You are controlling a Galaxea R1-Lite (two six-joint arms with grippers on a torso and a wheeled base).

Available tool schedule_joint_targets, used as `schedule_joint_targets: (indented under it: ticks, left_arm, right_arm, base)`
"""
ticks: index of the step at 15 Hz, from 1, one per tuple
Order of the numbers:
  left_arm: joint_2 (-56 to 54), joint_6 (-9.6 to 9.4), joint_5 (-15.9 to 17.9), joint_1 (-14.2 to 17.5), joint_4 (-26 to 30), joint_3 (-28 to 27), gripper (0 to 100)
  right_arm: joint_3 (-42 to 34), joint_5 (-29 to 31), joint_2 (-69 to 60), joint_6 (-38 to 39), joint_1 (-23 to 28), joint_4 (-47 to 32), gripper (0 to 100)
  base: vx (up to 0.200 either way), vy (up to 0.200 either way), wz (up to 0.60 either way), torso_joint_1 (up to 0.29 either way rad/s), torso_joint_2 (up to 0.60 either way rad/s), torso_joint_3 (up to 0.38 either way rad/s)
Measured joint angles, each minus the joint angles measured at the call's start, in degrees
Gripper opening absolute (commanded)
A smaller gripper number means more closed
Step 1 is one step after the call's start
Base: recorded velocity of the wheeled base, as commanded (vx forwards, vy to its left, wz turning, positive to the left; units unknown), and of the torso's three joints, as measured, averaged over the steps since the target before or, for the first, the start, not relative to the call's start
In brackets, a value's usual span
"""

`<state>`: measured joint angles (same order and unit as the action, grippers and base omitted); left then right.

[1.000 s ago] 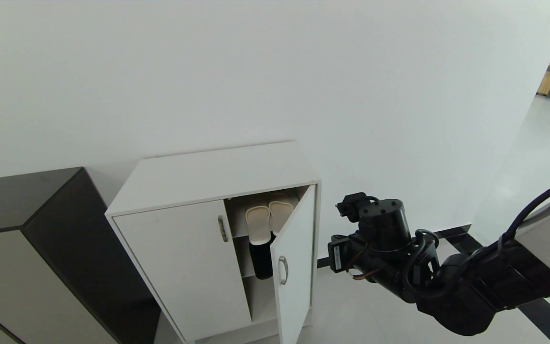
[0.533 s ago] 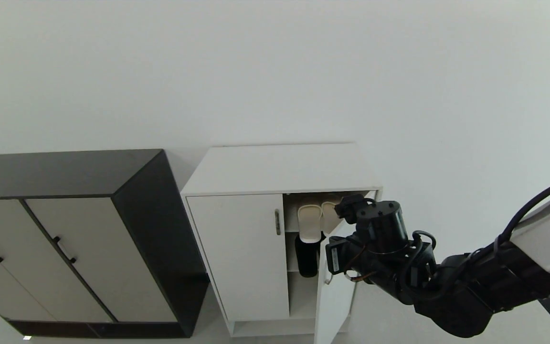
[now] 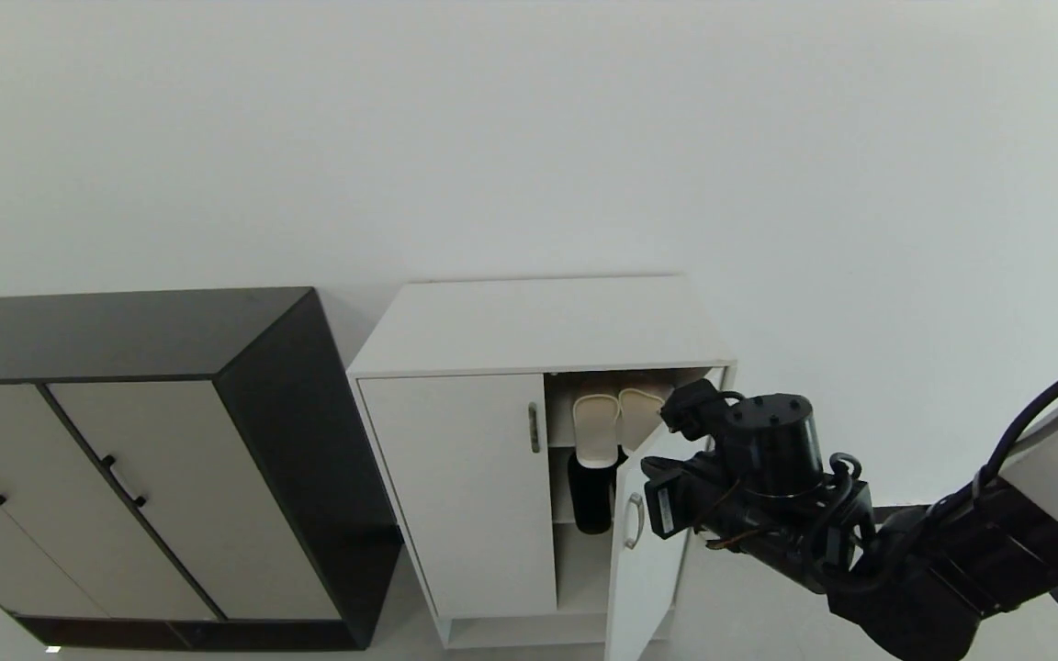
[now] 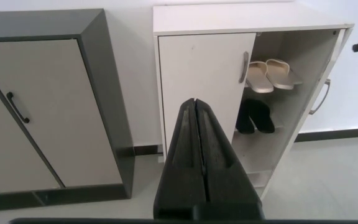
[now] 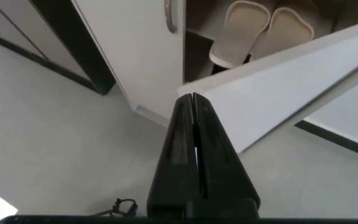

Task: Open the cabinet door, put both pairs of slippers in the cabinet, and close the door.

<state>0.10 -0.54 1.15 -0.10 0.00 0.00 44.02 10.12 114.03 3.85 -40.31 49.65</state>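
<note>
Right arm (image 3: 906,569) extended toward half-open cabinet door (image 3: 639,597), jaws closed

A smooth matt finish is being shown by the white rectangular board cabinet (image 3: 529,323), and a dull metallic sheen by its curved grey handle (image 3: 534,427). The cream slippers (image 3: 595,428) are being seen as matt and rubbery. Light is being reflected by the glossy side of the black-framed cabinet (image 3: 309,431).

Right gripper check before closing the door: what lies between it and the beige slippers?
In the right wrist view, the top edge of the open cabinet door crosses between the right gripper and the beige slippers.
</note>
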Motion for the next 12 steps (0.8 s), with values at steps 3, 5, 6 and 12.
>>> schedule_joint_targets:
  ticks: [3,5,6,12]
  left_arm:
    - [0.0,-0.06,-0.02,-0.01,0.0,0.0,0]
    - [0.0,-0.06,0.02,-0.01,0.0,0.0,0]
    - [0.0,-0.06,0.07,-0.01,0.0,0.0,0]
    - [0.0,0.0,0.07,-0.01,0.05,0.0,0]
  right_arm:
    - [-3.71,-6.05,-1.18,-2.29,2.17,0.71,0]
    - [-5.33,-10.39,-1.99,-2.95,3.74,0.77,0]
    - [-6.46,-12.82,-2.35,-3.43,4.55,0.77,0]
    - [-8.87,-15.47,-3.04,-5.71,6.94,0.57,0]
  base:
    - [0.0,0.0,0.0,0.0,0.0,0.0]
    - [0.0,0.0,0.0,0.0,0.0,0.0]
    - [0.2,0.0,0.0,0.002,0.0,-0.002]
    - [0.067,0.0,0.0,-0.003,0.0,0.001]
